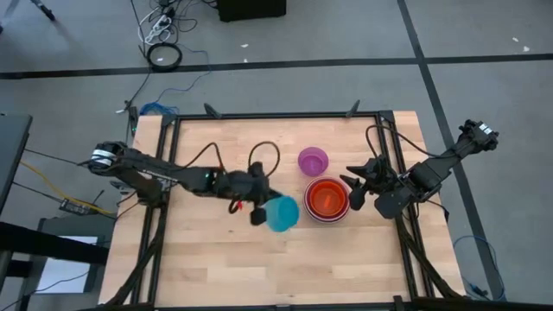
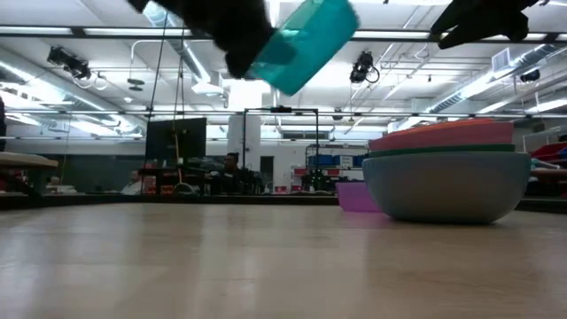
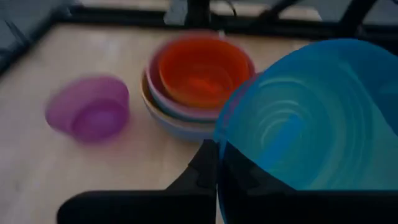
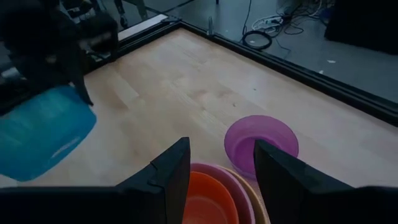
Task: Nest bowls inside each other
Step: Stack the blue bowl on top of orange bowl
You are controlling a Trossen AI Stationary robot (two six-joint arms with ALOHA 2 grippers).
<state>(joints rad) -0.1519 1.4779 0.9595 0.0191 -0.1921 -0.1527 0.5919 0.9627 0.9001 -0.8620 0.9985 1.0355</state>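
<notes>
A teal bowl [image 1: 282,213] hangs tilted above the table in my left gripper [image 1: 260,209], just left of a stack of nested bowls [image 1: 327,199]. The stack's top bowl is red-orange [image 3: 200,70], and its base rests on the table. A small purple bowl [image 1: 313,160] stands upright on the table behind the stack. My right gripper [image 4: 217,180] hovers open over the stack's right side, holding nothing. My left gripper holds the teal bowl by its rim [image 3: 219,149], on the side nearest the arm. The wall sits between the two fingers, with one dark finger [image 3: 204,169] showing outside it. The fingers come slanting down from the table's left. The bowl [image 2: 306,35] is lifted clear and tilted.
Bare wooden tabletop [image 1: 225,268] spreads to the near side and the left. A black frame [image 1: 276,115] runs round the table's edges. Cables lie on the floor beyond the far edge.
</notes>
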